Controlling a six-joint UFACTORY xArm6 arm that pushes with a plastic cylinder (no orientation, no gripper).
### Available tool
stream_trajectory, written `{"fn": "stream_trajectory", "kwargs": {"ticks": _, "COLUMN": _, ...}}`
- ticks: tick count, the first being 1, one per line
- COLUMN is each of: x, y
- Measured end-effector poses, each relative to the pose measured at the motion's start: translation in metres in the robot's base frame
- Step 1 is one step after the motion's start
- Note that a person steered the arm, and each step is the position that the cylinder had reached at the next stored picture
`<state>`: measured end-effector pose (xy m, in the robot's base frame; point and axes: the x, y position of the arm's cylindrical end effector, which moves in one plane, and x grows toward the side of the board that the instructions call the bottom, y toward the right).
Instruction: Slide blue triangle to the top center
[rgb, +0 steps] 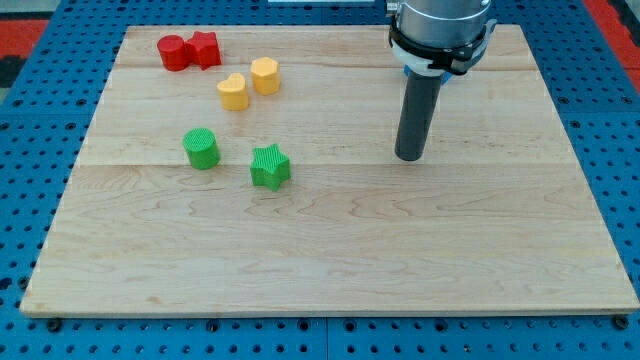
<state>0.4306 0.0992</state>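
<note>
Bright, even light; sharp, soft shadows.

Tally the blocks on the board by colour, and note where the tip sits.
Red: 2 (cylinder, star)
Yellow: 2 (heart, hexagon)
Green: 2 (cylinder, star)
Blue: 1, partly hidden behind my arm
Total: 7
My tip stands apart, to the view's right of the red, yellow and green blocks and in front of the blue one.

A pale wooden board (330, 260) rests on a blue perforated surface (30, 200) under even light; red patches (20, 25) show at the view's top corners.
</note>
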Motion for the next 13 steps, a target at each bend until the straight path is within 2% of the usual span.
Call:
{"fn": "stream_trajectory", "kwargs": {"ticks": 3, "x": 0.003, "y": 0.005}}
{"fn": "stream_trajectory", "kwargs": {"ticks": 4, "x": -0.011, "y": 0.066}}
{"fn": "stream_trajectory", "kwargs": {"ticks": 5, "x": -0.04, "y": 0.109}}
{"fn": "stream_trajectory", "kwargs": {"ticks": 7, "x": -0.166, "y": 0.139}}
{"fn": "stream_trajectory", "kwargs": {"ticks": 9, "x": -0.15, "y": 0.0}}
{"fn": "stream_trajectory", "kwargs": {"ticks": 10, "x": -0.132, "y": -0.043}}
{"fn": "stream_trajectory", "kwargs": {"ticks": 11, "x": -0.152, "y": -0.046}}
{"fn": "stream_trajectory", "kwargs": {"ticks": 12, "x": -0.18, "y": -0.015}}
{"fn": "stream_trajectory", "kwargs": {"ticks": 13, "x": -0.207, "y": -0.025}}
